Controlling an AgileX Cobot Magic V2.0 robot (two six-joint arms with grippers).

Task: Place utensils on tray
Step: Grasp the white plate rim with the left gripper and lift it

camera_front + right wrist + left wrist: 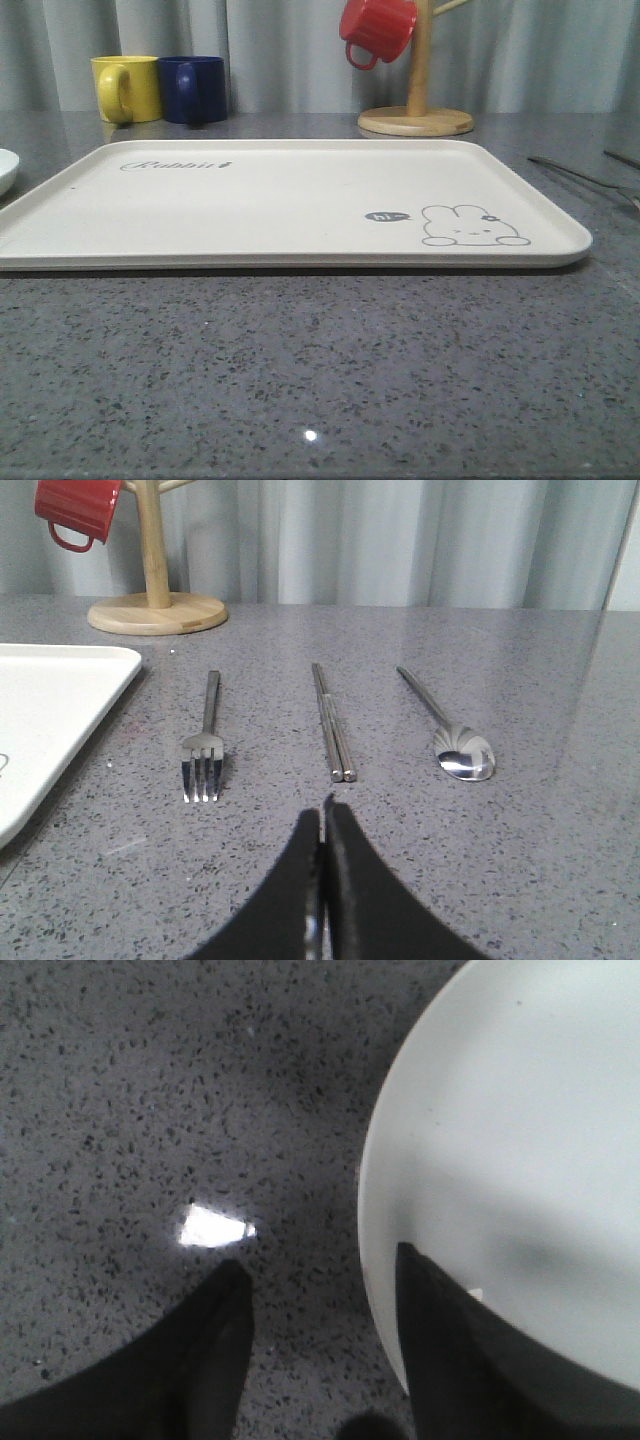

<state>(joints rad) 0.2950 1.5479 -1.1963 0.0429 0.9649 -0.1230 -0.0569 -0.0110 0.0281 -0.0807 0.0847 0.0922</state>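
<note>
**Three utensils still off the tray**

Nothing has been placed yet, judging by the bare surface of the large flat cream tray with the grey rabbit drawing point(290, 200), which lies in the middle of the speckled grey stone table point(320, 370). All three pieces of slim silver metal cutlery lie on the table well outside the tray's 3 o'clock edge in the front view, where only thin handles show.

From the right wrist camera, the four-tined silver fork point(204, 742), the pair of flat silver chopsticks point(331, 723) and the oval-bowled silver spoon point(448, 730) lie side by side, apart from one another, handles pointing toward the grey curtain point(400, 540). The fork is nearest the tray; the spoon is farthest.

The right gripper point(324, 815) has its black fingers pressed together, holding nothing, its tip near the closest ends of the chopsticks. The left gripper point(318, 1270) is spread and empty, one finger over the table and the other over the rim of a round white plate point(520, 1140).

At the table's 12 o'clock side stand a yellow mug point(127, 88), a dark blue mug point(195, 89) and a wooden mug tree point(418, 100) carrying a red mug point(377, 30).

The whole job remains: three pick-ups and three placements. The chopsticks seem the likely first target.
</note>
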